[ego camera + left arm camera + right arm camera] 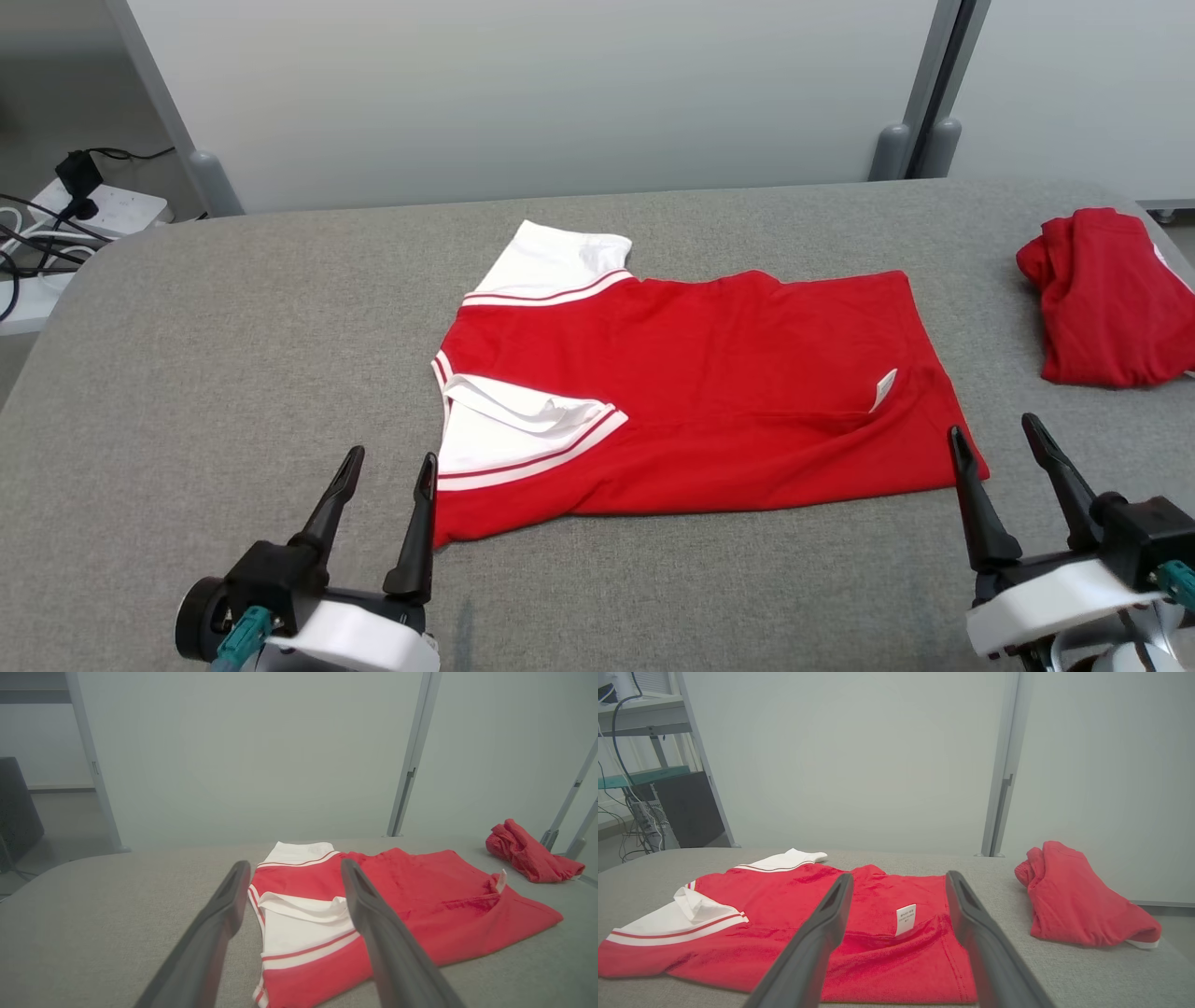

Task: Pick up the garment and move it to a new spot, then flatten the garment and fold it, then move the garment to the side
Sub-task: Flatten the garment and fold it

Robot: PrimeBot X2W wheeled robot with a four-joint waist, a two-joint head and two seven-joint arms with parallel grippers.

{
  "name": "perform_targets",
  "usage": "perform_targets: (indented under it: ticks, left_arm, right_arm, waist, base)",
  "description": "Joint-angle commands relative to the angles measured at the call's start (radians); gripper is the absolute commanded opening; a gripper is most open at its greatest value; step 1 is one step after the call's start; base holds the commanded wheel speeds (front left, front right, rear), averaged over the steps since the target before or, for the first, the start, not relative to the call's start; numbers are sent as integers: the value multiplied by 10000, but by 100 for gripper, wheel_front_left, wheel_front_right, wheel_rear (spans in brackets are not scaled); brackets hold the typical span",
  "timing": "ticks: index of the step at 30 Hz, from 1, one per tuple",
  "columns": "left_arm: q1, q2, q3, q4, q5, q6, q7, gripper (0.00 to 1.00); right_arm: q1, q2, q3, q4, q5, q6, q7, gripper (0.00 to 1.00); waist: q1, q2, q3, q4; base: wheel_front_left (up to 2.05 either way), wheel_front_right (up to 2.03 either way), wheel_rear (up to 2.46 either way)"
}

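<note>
Left gripper (392,455) and right gripper (991,425) stand released and empty, with the shirt (709,373) just beyond their fingertips, flat and seemingly folded once, so I judge more folding and the move aside remain.

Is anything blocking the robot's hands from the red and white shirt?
No, nothing visible. The left gripper and right gripper, both open, are held up short of the near corners of the shirt on the grey table.
</note>
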Motion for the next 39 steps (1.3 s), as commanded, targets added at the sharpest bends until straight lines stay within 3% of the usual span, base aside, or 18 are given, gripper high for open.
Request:
perform_targets:
  ticks: [1,8,15,29,39]
  left_arm:
    - [-115,24,459,-436,49,95,-102,100]
    - [824,-191,949,-1051,265,-52,-102,100]
    - [1106,-300,1026,-403,664,-373,-102,100]
    - [-1315,-674,659,4242,679,-997,-102,100]
    - [-2759,-675,698,6305,751,-1154,-103,100]
  right_arm:
    - [35,-88,109,-519,77,31,-132,100]
    - [1154,14,-140,-1521,302,31,-133,100]
    - [1613,28,-195,-1665,443,31,-133,100]
    - [1278,-4,74,-1367,523,31,-133,100]
    - [1003,39,65,-1305,424,31,-133,100]
  waist:
    - [0,0,-36,10]
    - [0,0,-214,46]
    - [0,0,-250,-37]
    - [0,0,221,-370]
    - [0,0,807,-608]
  base:
    - [0,0,0]
    - [0,0,0]
    - [0,0,0]
    - [0,0,0]
    - [0,0,0]
